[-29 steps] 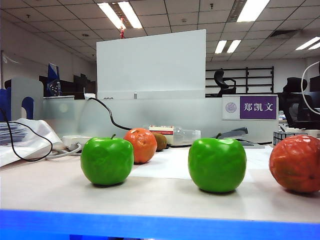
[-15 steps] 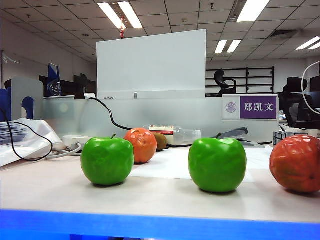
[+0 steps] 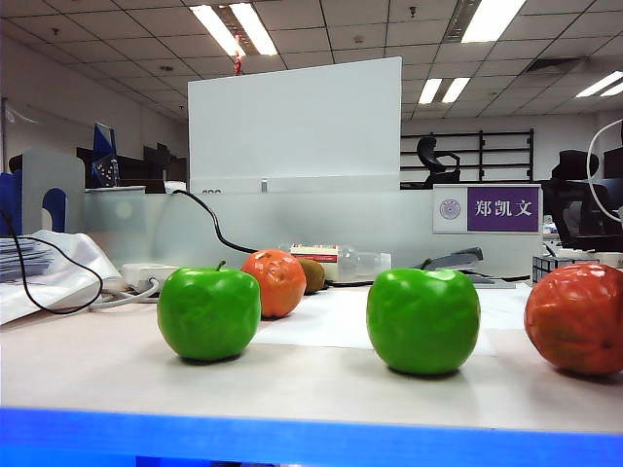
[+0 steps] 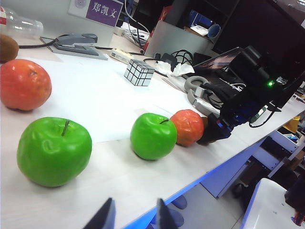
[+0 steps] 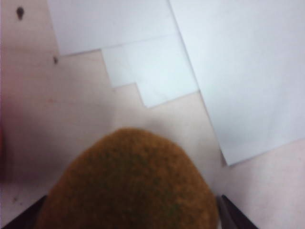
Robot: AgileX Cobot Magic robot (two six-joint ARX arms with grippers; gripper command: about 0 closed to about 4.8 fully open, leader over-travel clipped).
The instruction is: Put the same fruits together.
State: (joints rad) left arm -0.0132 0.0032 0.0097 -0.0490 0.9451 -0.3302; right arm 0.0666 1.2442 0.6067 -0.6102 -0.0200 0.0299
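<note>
The right claw [image 5: 128, 217] stands wide apart, straddling a brown kiwi [image 5: 128, 181] on the counter [image 5: 71, 119]; best to settle lower and centre it before closing, since the oval could roll. The left claw [image 4: 131, 217] hangs partly apart, empty, off the counter's near edge, with a green apple [image 4: 54, 151] at its 11 o'clock. White paper sheets [image 5: 238, 62] cover the pale counter; an office lies behind.

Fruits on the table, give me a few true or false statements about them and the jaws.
1. The two green apples touch. False: a wide gap separates them.
2. A brown kiwi sits between the right gripper's jaws. True.
3. The left gripper holds an apple. False: its jaws are parted and empty.
4. A mirror cube stands on the white paper. True.
</note>
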